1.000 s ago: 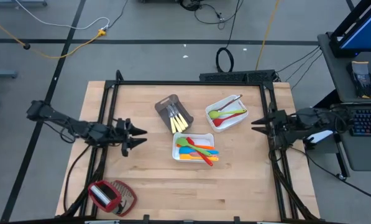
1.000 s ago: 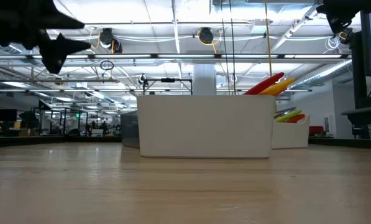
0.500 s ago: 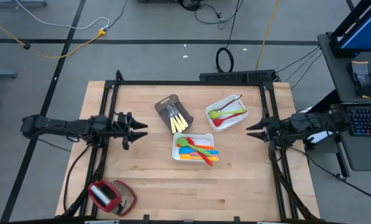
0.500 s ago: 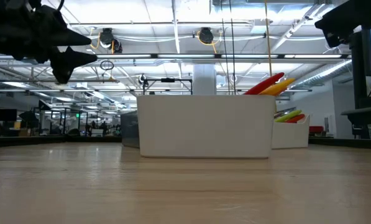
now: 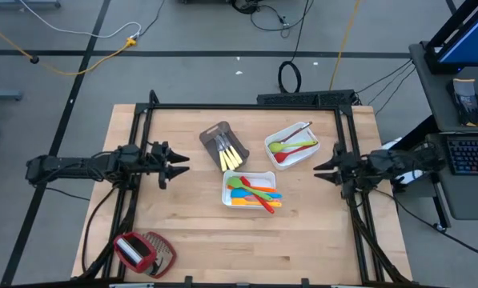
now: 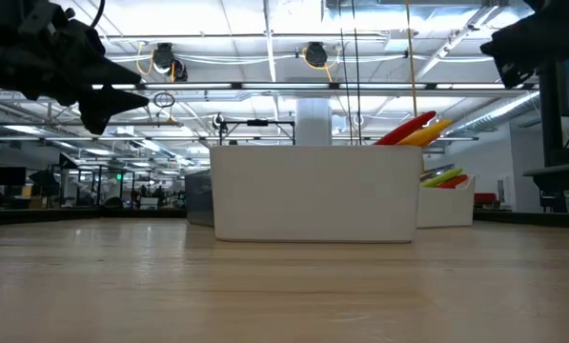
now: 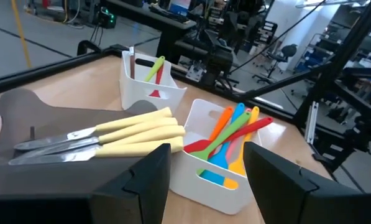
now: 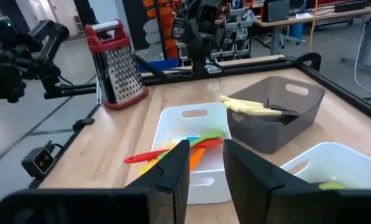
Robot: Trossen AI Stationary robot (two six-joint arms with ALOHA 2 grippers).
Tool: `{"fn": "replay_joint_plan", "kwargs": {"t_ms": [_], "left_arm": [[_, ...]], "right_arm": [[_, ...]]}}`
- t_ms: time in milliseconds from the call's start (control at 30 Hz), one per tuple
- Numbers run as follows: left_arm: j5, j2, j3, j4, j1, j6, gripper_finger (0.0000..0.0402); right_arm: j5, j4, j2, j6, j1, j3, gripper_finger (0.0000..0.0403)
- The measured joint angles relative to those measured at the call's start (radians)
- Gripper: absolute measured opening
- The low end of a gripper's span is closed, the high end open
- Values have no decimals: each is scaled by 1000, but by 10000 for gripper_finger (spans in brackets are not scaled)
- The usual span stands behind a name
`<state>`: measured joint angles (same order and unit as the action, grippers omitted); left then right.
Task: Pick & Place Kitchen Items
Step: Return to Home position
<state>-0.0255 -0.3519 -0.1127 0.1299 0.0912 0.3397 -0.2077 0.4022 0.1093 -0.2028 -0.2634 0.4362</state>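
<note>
My left gripper point(image 5: 181, 165) hovers open above the table's left part, pointing level toward the trays. My right gripper point(image 5: 317, 171) hovers open at the right, pointing back at them. Neither has anything between its fingers. Between them lie the kitchen items. Pale-handled metal knives point(image 7: 104, 138) rest in a grey-brown tray point(image 5: 225, 146). Red, orange, green and blue spatulas point(image 7: 232, 134) fill a white tray point(image 5: 251, 190). Green and red spoons point(image 5: 293, 147) lie in a second white tray point(image 5: 303, 130) farther right.
A red-and-silver grater point(image 5: 142, 251) lies near the table's front left corner. A black frame point(image 5: 247, 106) runs along the table's far, left and right edges. Bare wood stretches in front of the trays. Desks and cables stand beyond the table.
My left gripper has swung a little toward the far edge and the trays, sinking slightly. My right gripper has come down and shifted a little toward the trays. Both stay open. The trays and utensils have not moved.
</note>
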Motion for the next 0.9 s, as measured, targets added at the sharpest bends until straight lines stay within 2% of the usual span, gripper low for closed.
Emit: {"fn": "replay_joint_plan", "kwargs": {"t_ms": [233,433,633,767,900], "left_arm": [[0,0,0,-5,22,-3,207],[0,-1,0,-12,34,-9,207],[0,-1,0,-29,49,-14,207],[-41,6,0,-14,48,-34,207],[-91,37,0,-7,46,-66,207]], "right_arm": [[5,-95,-20,2,0,-115,89],[84,-108,-42,-49,0,-186,89],[83,-141,-62,-69,0,-252,89],[88,-148,-79,-88,0,-259,89],[150,-152,-102,-104,0,-259,89]]}}
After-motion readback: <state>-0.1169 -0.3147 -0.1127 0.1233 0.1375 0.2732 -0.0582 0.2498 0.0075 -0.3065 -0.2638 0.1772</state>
